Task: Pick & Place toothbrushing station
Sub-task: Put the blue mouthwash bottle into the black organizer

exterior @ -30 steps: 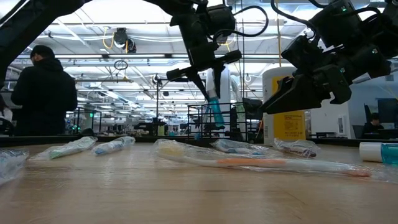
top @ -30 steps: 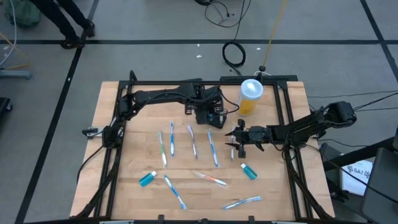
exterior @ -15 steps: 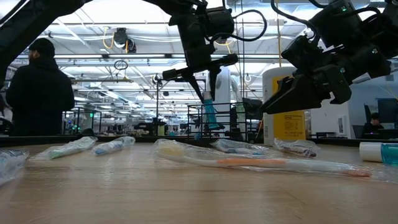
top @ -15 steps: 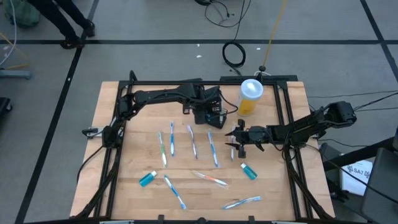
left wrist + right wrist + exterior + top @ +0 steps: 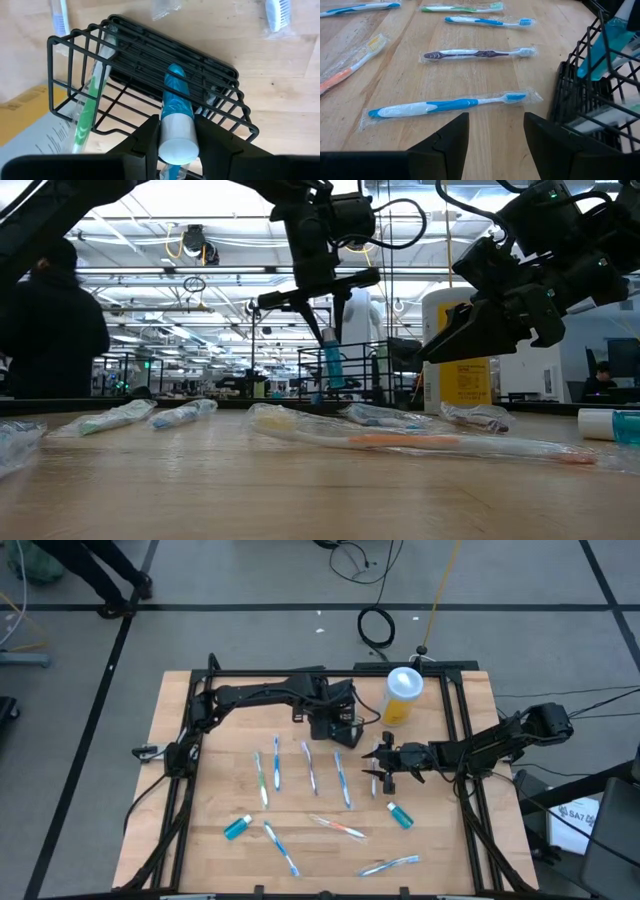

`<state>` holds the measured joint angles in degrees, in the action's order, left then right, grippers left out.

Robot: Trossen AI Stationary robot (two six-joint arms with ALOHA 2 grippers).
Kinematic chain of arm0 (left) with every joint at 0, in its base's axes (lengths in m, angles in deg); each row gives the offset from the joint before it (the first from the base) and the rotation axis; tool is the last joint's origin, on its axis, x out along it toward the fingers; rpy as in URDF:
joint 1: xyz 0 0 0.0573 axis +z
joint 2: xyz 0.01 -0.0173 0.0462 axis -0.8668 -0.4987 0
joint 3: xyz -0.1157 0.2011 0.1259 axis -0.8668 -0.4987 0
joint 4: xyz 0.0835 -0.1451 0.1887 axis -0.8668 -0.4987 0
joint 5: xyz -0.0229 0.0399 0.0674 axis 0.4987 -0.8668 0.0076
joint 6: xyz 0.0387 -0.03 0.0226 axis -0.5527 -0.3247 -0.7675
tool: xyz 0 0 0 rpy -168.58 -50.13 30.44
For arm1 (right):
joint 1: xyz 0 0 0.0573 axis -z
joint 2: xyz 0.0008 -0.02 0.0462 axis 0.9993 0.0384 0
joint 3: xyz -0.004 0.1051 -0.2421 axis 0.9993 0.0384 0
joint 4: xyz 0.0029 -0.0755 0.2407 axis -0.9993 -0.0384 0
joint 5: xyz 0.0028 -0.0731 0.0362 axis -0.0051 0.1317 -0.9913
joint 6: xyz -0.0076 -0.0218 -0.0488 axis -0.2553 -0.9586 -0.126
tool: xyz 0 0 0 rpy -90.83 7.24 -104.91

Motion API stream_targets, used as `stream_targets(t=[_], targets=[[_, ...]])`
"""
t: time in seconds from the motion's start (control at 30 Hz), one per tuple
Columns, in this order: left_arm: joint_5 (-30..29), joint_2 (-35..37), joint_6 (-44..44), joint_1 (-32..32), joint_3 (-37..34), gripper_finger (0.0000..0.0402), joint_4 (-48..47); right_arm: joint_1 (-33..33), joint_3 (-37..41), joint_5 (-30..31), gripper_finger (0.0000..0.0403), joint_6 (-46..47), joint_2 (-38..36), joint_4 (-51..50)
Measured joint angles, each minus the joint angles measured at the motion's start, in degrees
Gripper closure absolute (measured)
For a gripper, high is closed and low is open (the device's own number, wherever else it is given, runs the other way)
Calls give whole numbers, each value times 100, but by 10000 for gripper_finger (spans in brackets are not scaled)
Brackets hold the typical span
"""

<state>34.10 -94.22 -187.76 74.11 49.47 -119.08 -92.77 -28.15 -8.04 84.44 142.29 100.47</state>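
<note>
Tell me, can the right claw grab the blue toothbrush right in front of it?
Probably yes. The right claw is open, and the blue toothbrush lies alone on bare wood just ahead, clear of the basket.

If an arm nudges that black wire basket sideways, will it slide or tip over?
The black wire basket is open thin wire, so probably light and apt to slide on the smooth wooden table. It looks stiff. The blue toothpaste tube held in the left gripper reaches inside it, so a nudge might catch it.

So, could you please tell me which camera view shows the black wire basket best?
The left wrist view: the black wire basket fills it, bars distinct, with a blue tube held above it. The right wrist view catches one side, the low view a distant outline, and the high view mostly hides it.
</note>
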Motion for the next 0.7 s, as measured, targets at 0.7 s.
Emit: stream_targets(t=[0.7], targets=[[-116,0,454,-223,0,288,139,0,0,0,222,-2,0,0]])
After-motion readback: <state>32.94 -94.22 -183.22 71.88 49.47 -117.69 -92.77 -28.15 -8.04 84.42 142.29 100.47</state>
